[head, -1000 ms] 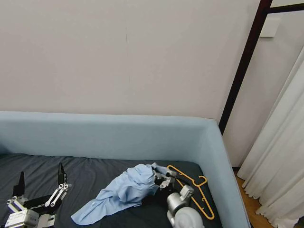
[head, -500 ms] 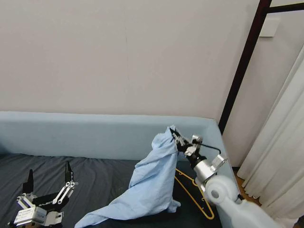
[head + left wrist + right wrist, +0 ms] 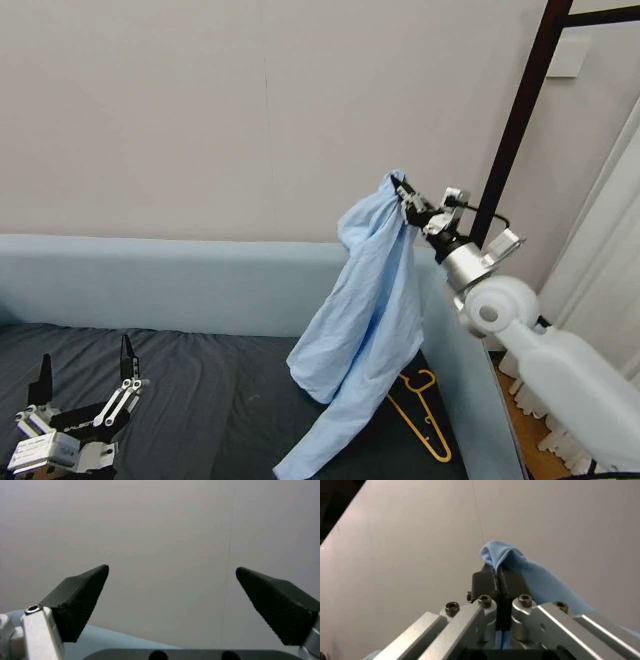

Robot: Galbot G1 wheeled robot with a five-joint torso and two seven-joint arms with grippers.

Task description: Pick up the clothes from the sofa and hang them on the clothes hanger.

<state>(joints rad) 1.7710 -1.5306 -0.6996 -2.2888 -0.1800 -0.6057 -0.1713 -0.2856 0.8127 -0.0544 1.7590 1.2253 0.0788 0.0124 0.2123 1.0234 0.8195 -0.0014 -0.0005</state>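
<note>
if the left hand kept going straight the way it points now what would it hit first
Probably the wall. The left wrist view shows bare wall between the open fingers of the left hand, and the sofa back lies just below that line. Depth is unclear, so I can't say how far off it is.

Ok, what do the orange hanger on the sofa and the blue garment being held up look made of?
Blue garment, pinched in the right gripper: thin matte cloth, perhaps a cotton-like weave, since it hangs in soft folds. Orange hanger on the sofa: slim smooth rod, coated wire or plastic; cannot tell which. The left gripper hangs open, low over the seat.
</note>
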